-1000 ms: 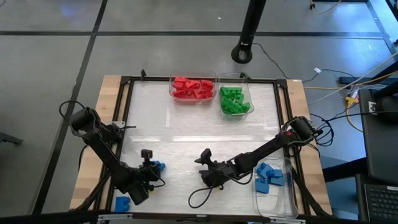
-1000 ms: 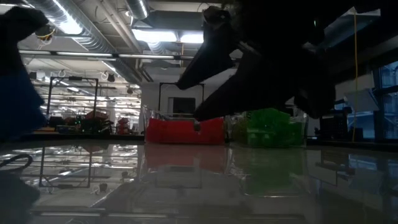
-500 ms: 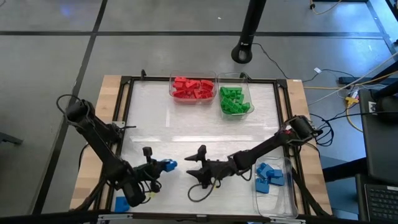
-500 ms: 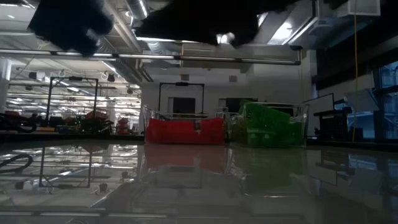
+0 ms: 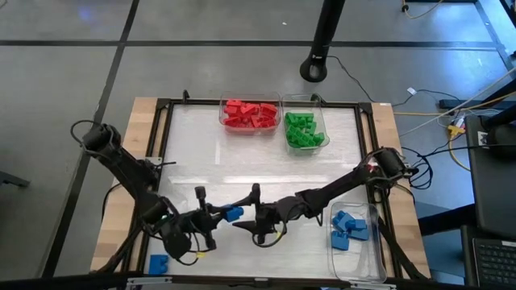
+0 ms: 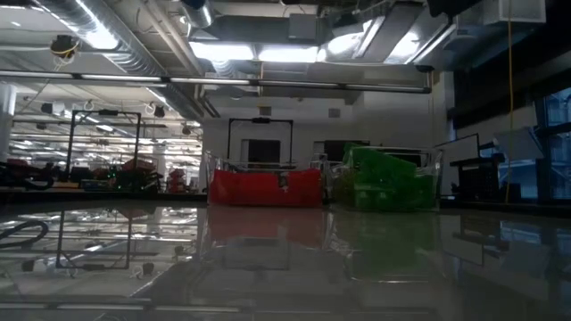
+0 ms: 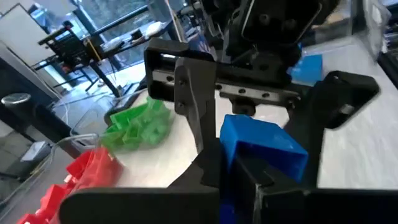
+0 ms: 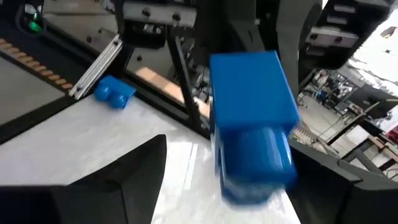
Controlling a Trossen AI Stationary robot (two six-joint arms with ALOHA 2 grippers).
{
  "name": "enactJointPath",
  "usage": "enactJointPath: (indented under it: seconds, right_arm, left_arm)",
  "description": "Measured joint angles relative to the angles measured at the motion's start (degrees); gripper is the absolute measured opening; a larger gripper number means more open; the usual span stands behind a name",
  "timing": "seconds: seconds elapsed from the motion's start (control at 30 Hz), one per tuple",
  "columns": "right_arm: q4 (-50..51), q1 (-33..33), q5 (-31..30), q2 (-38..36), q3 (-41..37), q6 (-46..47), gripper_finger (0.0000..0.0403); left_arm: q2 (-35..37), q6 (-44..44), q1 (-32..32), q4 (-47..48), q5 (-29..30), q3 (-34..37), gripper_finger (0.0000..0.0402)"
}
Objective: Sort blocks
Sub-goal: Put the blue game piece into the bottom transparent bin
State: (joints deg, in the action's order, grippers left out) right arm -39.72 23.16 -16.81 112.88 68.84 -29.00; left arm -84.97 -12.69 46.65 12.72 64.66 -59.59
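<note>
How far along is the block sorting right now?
Red blocks and green blocks sit binned at the far edge; several blue ones lie in the right bin. The left gripper holds a blue block up to the open right gripper. One loose blue block remains.

Glossy plastic blue block (image 7: 261,146); wet-looking glossy white tabletop (image 5: 266,165).

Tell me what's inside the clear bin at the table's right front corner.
The clear bin holds a small cluster of blue blocks at its far end; the near part looks bare. Whether more blocks lie beneath the top ones cannot be seen, because the pile covers them.
</note>
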Motion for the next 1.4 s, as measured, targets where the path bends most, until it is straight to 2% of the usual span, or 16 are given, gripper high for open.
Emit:
enactJointPath:
  seconds: [0.2, 0.3, 0.4, 0.63, 0.83, 1.07, 1.23, 1.4]
  right_arm:
    - [-1.6, 0.0, 0.9, 0.0, 0.0, 0.0, 0.0291]
    - [-2.8, 0.0, 1.0, 0.0, 0.0, 0.0, 0.0278]
    - [-4.0, -0.1, 1.4, 0.0, 0.0, 0.0, 0.0245]
    - [-3.7, -0.1, 1.2, 0.0, 0.5, -2.0, 0.0138]
    - [-3.3, 0.0, 1.4, 0.0, 0.5, -4.3, 0.0137]
    - [-0.9, 0.2, -0.7, -1.3, 0.6, -7.8, 0.0137]
    - [10.7, 2.1, -7.7, -5.6, 0.7, -10.5, 0.0137]
    - [25.4, 4.3, -14.6, -11.5, 0.7, -9.2, 0.0137]
  left_arm:
    - [0.0, 5.3, -1.5, -4.8, -0.7, 0.0, 0.0007]
    - [0.0, 6.9, -2.2, -6.5, -2.7, 0.0, 0.0004]
    - [0.0, 7.0, -2.6, -6.3, -3.2, 0.0, 0.0003]
    - [0.0, 7.0, -2.5, -6.1, -4.3, 0.0, 0.0008]
    - [0.0, 4.6, -2.5, -6.3, -6.6, 0.0, 0.0025]
    - [1.0, 7.1, -2.0, -4.7, -7.3, -1.3, 0.0110]
    - [5.1, 3.2, 0.3, 1.8, -7.1, -2.5, 0.0154]
    - [9.1, -4.9, 3.2, 11.5, -7.0, -2.5, 0.0163]
